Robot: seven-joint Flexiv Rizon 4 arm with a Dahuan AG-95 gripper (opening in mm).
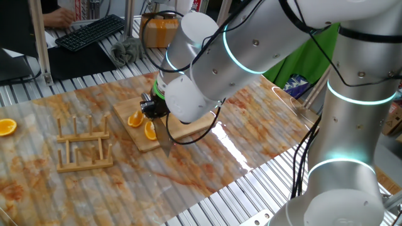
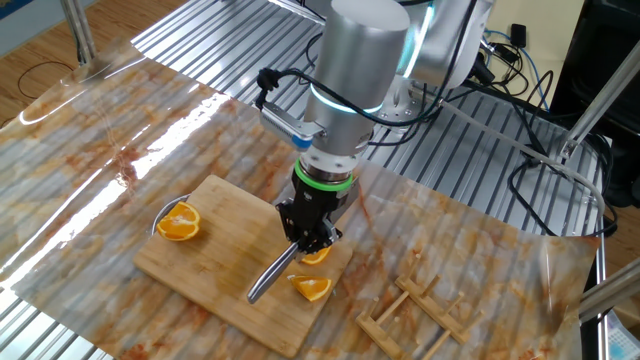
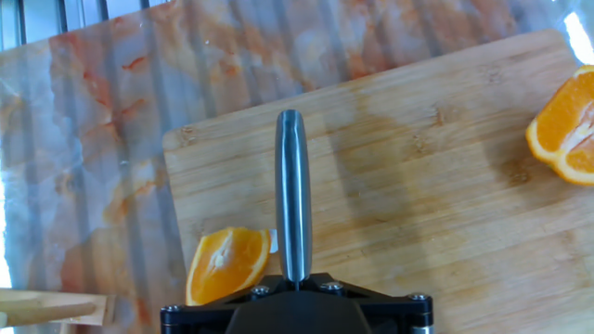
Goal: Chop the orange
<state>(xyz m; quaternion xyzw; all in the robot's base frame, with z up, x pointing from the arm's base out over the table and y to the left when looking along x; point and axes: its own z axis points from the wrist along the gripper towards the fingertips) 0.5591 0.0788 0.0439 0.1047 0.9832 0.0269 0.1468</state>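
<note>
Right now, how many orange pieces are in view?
4. Two wedges on the board beside the knife; one half at the board's other end; one piece on the table past the rack. The arm may hide more.

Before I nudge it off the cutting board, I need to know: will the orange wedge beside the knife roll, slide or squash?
The orange wedge lies flat on the wooden board, so it will probably slide, not roll. Its cut flesh looks wet, so it may be slippery or smear. It seems soft; pressing hard would likely squash it. The knife in my gripper hangs right alongside, so push away from the blade.
</note>
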